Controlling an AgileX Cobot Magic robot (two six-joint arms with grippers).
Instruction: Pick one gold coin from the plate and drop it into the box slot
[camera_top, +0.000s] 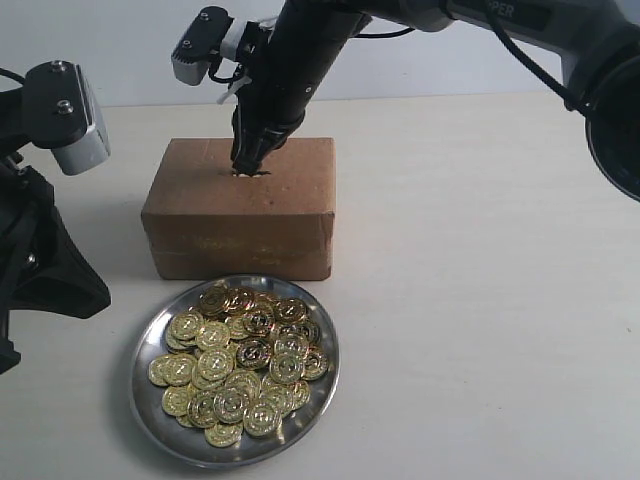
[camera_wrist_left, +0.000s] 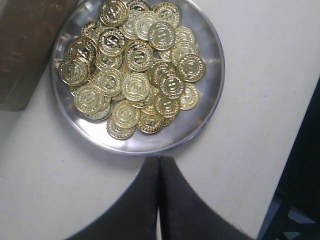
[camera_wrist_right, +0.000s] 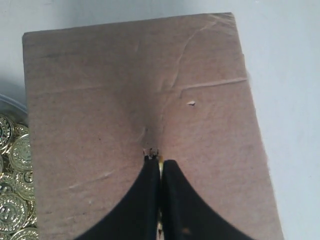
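Note:
The brown cardboard box (camera_top: 240, 205) stands behind the silver plate (camera_top: 327, 385), which holds a heap of gold coins (camera_top: 240, 365). My right gripper (camera_top: 245, 163) reaches across to the box top, its tips right at the dark slot (camera_top: 250, 173). Seen from the right wrist, that gripper (camera_wrist_right: 160, 162) is shut on a gold coin (camera_wrist_right: 160, 161) held edge-on, a thin yellow sliver between the fingers, at the slot's rough end (camera_wrist_right: 150, 151). My left gripper (camera_wrist_left: 159, 160) is shut and empty, just outside the plate's rim (camera_wrist_left: 145, 149).
The left arm's black gripper and its grey camera block (camera_top: 70, 120) fill the left side of the exterior view. The table edge (camera_wrist_left: 295, 130) runs close beside the plate in the left wrist view.

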